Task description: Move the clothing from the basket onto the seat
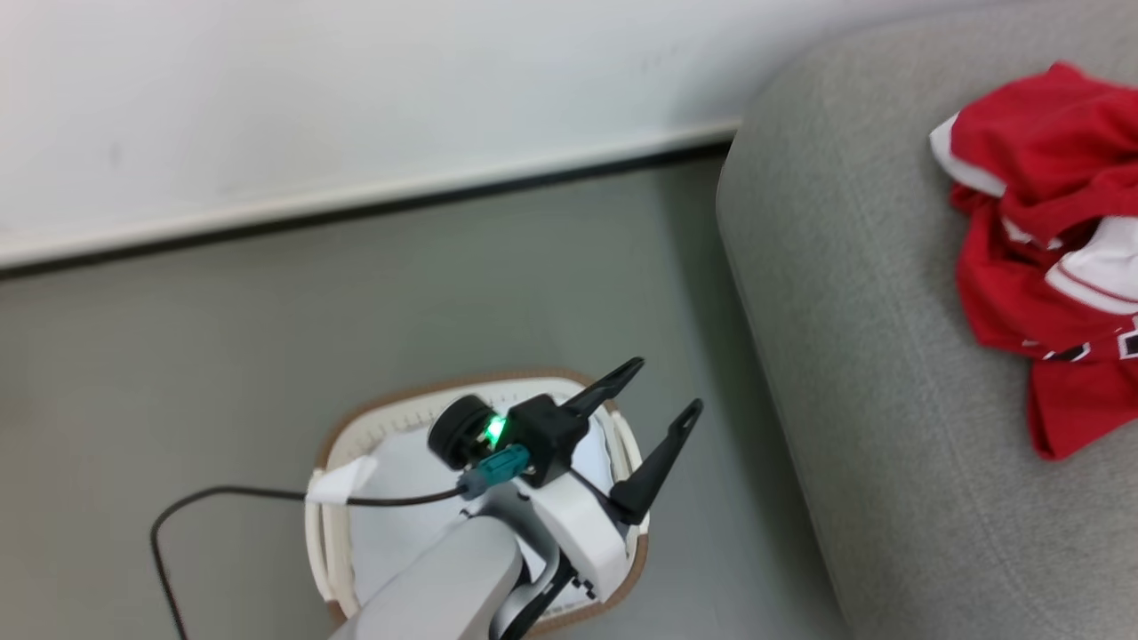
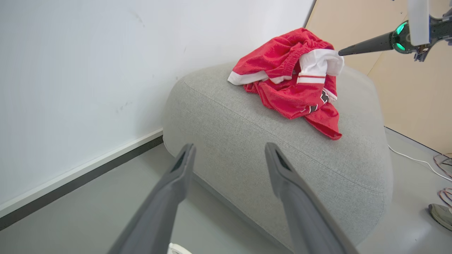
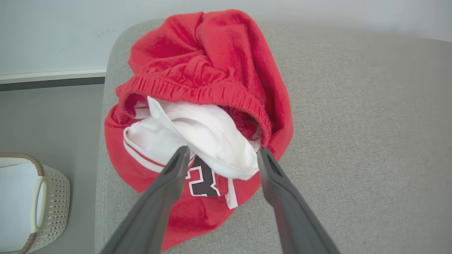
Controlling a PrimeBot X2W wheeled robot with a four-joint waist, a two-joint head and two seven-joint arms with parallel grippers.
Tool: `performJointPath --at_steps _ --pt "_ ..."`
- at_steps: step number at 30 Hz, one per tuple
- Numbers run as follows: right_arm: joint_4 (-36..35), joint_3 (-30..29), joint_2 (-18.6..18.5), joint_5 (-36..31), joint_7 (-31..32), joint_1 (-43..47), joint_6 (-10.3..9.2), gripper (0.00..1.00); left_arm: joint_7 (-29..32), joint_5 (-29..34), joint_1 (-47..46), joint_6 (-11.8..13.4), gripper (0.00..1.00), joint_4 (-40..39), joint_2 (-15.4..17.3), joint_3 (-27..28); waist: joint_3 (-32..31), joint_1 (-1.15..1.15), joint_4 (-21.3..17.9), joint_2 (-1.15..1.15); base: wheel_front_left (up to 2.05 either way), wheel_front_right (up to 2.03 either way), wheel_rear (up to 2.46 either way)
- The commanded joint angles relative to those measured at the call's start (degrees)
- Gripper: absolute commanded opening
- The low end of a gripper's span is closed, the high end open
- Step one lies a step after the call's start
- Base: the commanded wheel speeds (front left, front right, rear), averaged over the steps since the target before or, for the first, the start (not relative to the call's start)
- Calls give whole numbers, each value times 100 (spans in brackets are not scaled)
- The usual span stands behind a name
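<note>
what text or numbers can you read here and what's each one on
"R", or a like character, its top hidden by a white fold: black, white-edged print on the crumpled bright red fabric garment.
Head and left wrist views: the same garment's black print is folded and too small to read.
On the left wrist, a checked black-and-white marker: a pattern, no letters.
</note>
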Motion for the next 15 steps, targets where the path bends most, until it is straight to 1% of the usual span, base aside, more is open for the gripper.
performJointPath --at_steps 1,6,9,12,15 --pt "-134 113 -126 10 -14 156 -12 100 -7 -112 178 40 100 -31 43 84 -617 1 -1 0 0 0 0" --pt "-745 277 -479 64 -299 316 -12 100 -6 -173 612 150 100 -269 123 511 -1254 1 63 0 0 0 0" --pt "-1089 243 -607 77 -663 401 -12 100 -7 -193 845 208 100 -425 180 768 -1567 1 145 0 0 0 0" --pt "-1393 152 -631 72 -1180 585 -12 100 -7 -184 1067 267 100 -577 231 1034 -1817 1 262 0 0 0 0" --pt "-1597 14 -546 67 -1796 873 -12 100 -7 -184 1254 311 100 -689 283 1284 -1986 1 403 0 0 0 0"
